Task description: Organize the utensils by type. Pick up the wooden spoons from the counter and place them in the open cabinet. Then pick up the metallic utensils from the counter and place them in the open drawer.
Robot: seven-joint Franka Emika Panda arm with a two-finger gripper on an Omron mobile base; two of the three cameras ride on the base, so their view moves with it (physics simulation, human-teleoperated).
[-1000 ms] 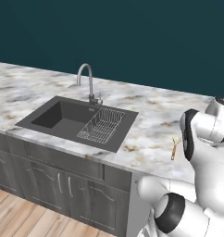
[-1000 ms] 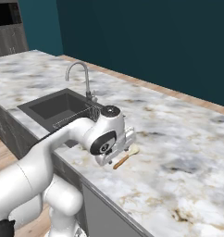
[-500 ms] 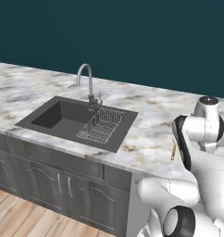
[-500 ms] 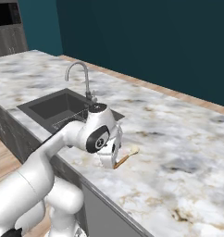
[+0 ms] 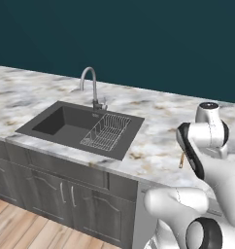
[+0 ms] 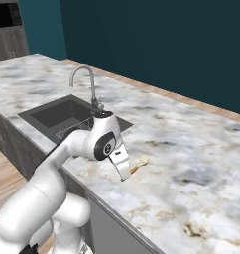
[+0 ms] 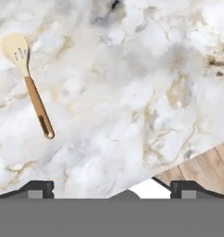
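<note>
Spoon (image 7: 28,84) on counter (image 7: 132,92) (right of sink (image 6: 62,115)), hand (image 7: 111,187) above it

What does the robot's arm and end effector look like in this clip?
The arm is glossy white with rounded, tube-like segments and dark grey to black rings at the joints. The end effector carries two small dark finger tips with grey pads. No cables show.

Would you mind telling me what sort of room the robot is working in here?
Most likely a kitchen: a marble counter holds a dark sink with a curved faucet, and a cream-headed spoon lies on it.
</note>
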